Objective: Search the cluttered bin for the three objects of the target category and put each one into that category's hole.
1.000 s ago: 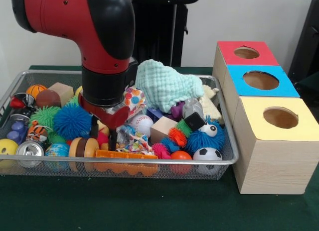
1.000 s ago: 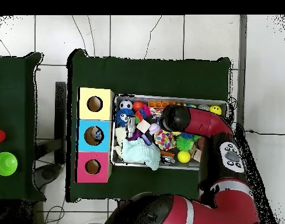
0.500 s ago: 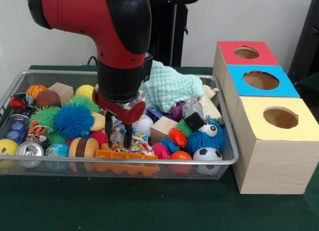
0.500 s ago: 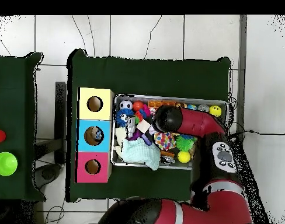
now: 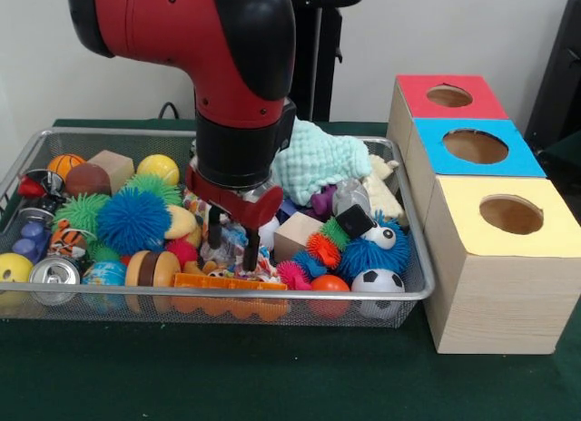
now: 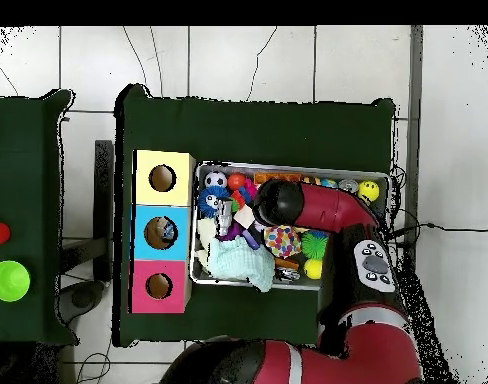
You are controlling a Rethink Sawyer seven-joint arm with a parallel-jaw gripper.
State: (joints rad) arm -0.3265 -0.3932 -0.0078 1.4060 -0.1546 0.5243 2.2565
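End effector (image 5: 233, 242) hangs released over the wire bin's (image 5: 399, 289) six-o'clock clutter, empty, fingers straddling crumpled patterned cloth (image 5: 232, 251); poised, I'd judge, to dig.

Three holed boxes (image 5: 481, 203) at right; two wooden blocks (image 5: 298, 232); two blue spiky balls (image 5: 132, 220).
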